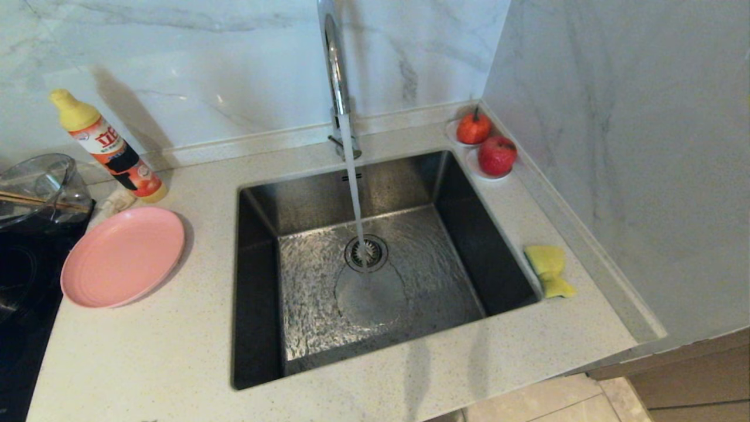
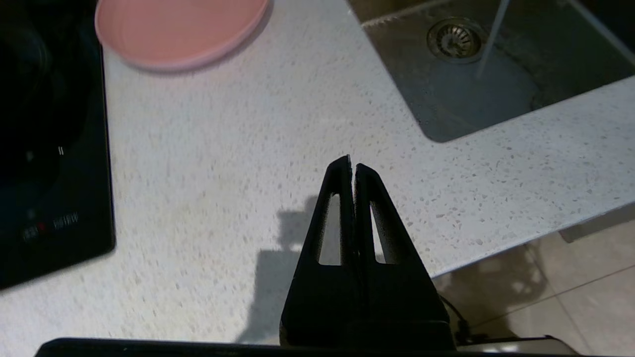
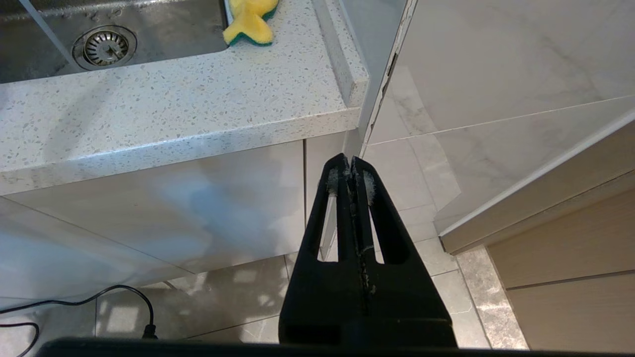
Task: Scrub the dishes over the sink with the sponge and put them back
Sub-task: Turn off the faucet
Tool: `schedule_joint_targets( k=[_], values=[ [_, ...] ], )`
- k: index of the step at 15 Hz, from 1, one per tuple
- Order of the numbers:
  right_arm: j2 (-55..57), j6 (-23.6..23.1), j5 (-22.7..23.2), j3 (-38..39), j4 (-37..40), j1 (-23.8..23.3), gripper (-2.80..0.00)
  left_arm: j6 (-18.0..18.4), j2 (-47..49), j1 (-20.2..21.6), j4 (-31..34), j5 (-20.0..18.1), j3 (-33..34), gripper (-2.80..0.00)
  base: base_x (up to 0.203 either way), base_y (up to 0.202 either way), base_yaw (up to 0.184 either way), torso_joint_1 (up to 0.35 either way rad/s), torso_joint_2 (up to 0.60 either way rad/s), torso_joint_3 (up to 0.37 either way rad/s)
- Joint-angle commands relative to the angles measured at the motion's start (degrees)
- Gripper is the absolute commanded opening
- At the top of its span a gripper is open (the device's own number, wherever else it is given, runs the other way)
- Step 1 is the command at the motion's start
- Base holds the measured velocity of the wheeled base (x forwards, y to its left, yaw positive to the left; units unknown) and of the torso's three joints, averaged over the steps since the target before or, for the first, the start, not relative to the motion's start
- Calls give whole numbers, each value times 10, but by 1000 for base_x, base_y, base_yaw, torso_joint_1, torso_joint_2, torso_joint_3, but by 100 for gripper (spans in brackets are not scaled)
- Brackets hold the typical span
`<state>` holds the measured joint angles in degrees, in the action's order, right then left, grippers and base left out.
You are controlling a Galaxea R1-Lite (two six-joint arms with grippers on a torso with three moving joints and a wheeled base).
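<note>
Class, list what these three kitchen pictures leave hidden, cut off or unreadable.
- Glass bowl: head view, cut by the left edge.
- Detergent bottle: head view, label print too small.
- Tap: head view, top cut off.
- Sponge: right wrist view, far end cut by the frame edge.
- Pink plate: left wrist view, far part cut off.

black tapered slotted gripper fingers (image 2: 342, 208)

Left claw (image 2: 352, 166) and right claw (image 3: 350, 161) both pinched together, empty.
</note>
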<state>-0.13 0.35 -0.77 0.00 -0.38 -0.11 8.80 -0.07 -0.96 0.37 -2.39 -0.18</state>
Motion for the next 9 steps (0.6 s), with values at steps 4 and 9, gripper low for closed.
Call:
schedule_joint_targets(
  k=[4, 9],
  values=[
    [2, 0, 0, 0, 0, 0, -280, -3, 41, 1, 28, 6, -120, -280, 0, 0, 0, 0, 0, 0],
    [1, 0, 0, 0, -1, 0, -280, -22, 204, 0, 194, 2, -417, -280, 0, 0, 0, 0, 0, 0]
  ],
)
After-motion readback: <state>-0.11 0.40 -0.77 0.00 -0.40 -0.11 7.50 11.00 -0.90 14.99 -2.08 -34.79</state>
